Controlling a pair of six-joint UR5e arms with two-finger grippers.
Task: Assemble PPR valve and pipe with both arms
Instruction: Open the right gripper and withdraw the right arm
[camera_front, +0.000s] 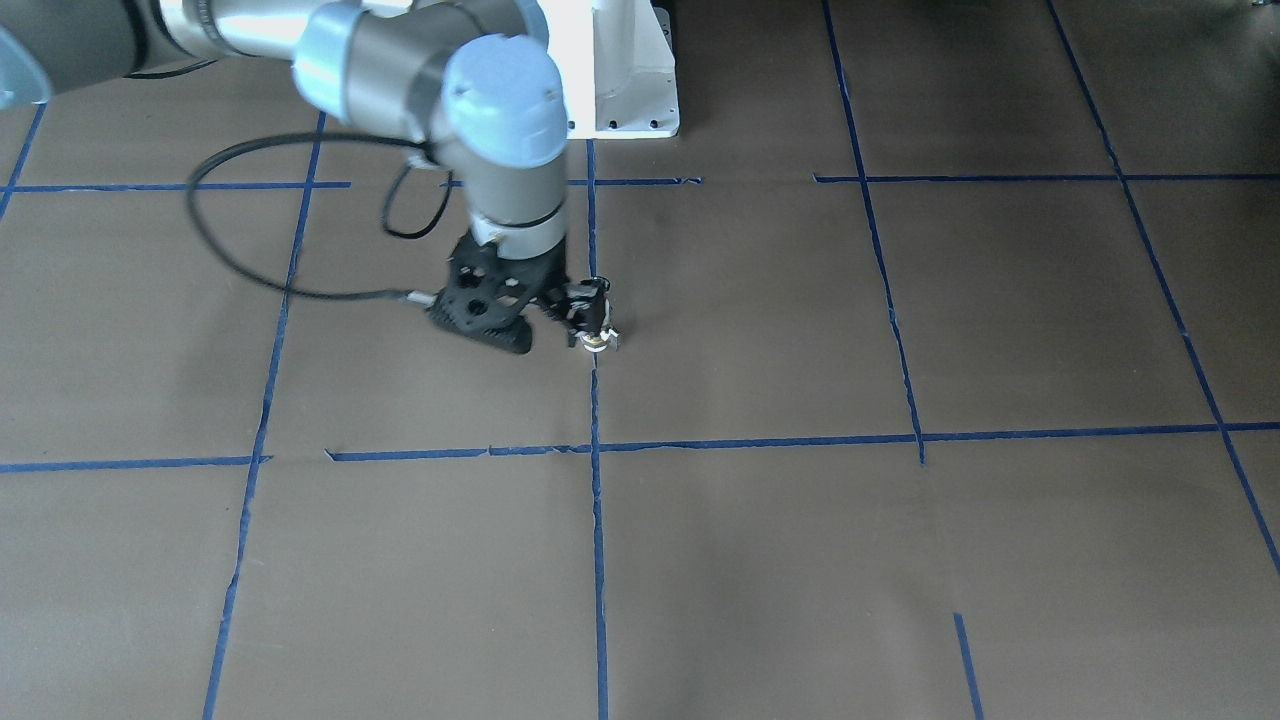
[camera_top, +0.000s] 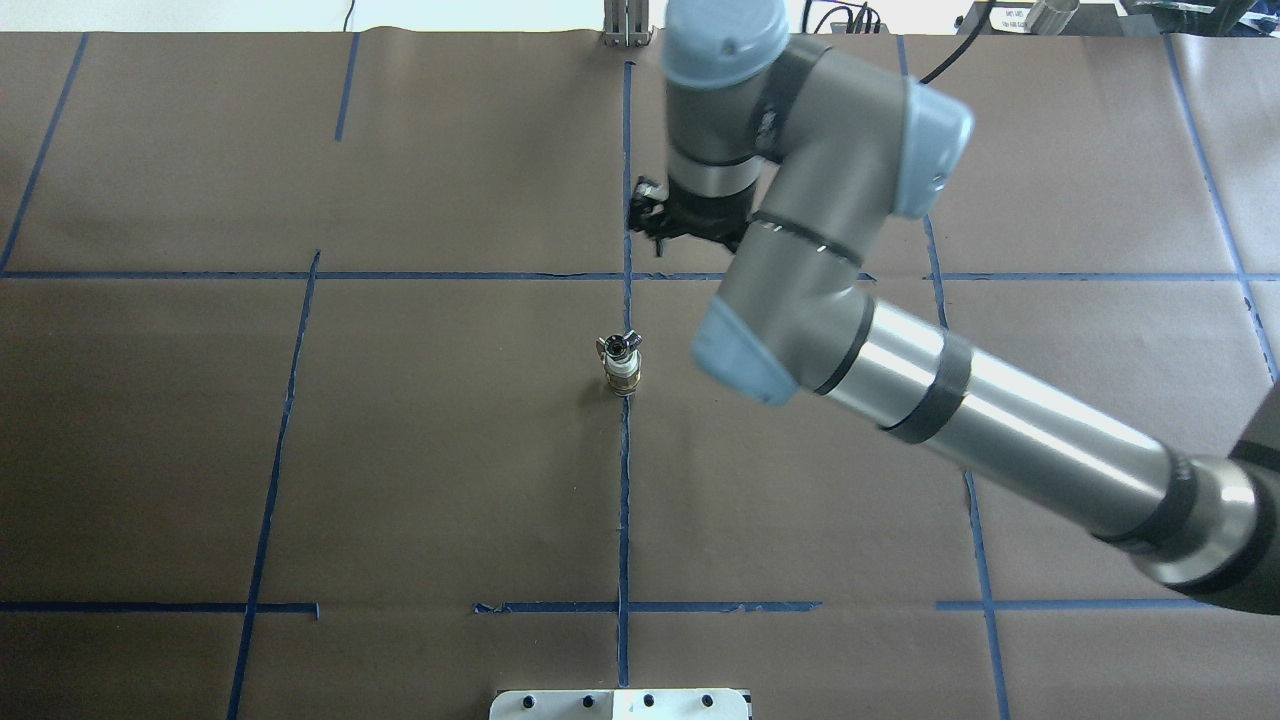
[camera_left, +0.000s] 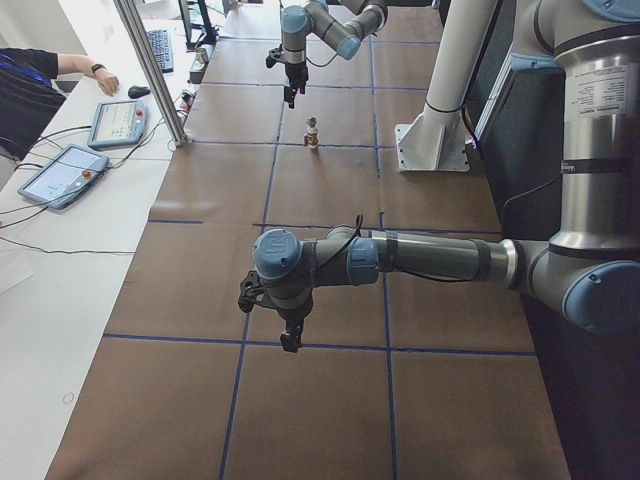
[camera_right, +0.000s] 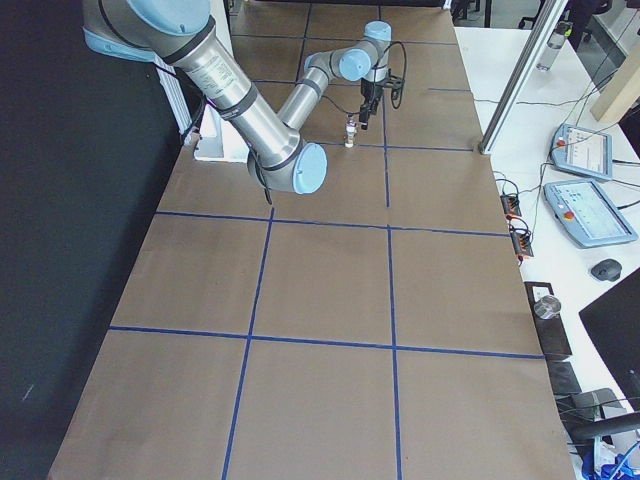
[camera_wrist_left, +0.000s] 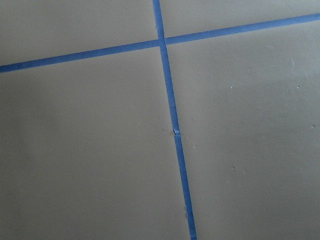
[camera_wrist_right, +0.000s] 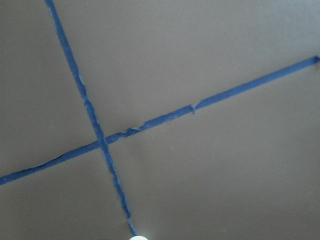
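Right arm (camera_top: 900, 370) beside valve (camera_top: 621, 366) on tape (camera_top: 623, 500)

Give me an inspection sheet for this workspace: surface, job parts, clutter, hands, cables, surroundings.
Surface: table covered in brown paper, marked with a blue tape grid.
Job's things: PPR valve stands upright on a tape line, apart from both hands. The pipe cannot be told apart from it.
Clutter: nothing seen.
Hands: right hand hovers near the valve, open. Left hand hovers over bare paper far from the valve, state unclear.
Cables: black cable loops from the right wrist above the table.
Surroundings: white pedestal; operator at a side bench with two tablets.
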